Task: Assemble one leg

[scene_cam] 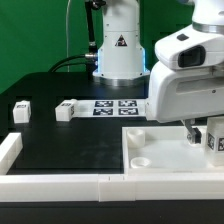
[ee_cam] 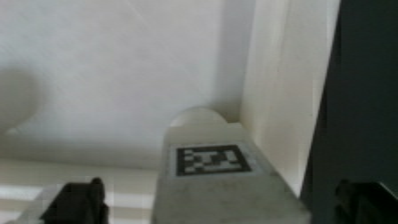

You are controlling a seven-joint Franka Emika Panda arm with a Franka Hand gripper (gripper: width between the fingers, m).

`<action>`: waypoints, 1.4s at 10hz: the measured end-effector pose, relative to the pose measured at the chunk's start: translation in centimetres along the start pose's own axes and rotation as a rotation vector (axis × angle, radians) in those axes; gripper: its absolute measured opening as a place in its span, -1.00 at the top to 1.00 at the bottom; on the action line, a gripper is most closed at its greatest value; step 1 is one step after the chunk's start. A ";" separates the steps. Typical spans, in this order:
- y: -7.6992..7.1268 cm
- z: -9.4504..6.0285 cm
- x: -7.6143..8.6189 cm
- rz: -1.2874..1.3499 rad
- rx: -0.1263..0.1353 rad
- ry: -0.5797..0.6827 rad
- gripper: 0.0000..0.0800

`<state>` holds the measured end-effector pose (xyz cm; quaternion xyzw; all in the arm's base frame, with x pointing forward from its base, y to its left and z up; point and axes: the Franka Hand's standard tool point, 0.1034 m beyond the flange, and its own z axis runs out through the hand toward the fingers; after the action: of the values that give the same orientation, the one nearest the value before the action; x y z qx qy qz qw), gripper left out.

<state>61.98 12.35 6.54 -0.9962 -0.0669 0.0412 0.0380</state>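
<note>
While the hand is closing on the leg over the white panel | step: gripping leg to carry to a socket | next: lining up upright, lowering, twisting in.

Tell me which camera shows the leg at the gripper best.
The wrist view: the leg fills the picture's centre, its square tag plain, over the white panel. In the exterior view that leg is only a small tagged block below the gripper, partly hidden by the arm.
</note>
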 end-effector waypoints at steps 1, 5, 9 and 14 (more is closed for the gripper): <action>0.0 0.0 0.0 0.000 0.000 0.000 -0.31; 0.1 0.0 0.0 0.009 0.000 0.000 0.27; -0.1 0.1 0.2 0.441 0.001 0.016 0.27; -0.3 0.1 0.6 1.037 0.031 0.028 0.26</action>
<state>62.50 12.71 6.42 -0.8982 0.4367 0.0421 0.0284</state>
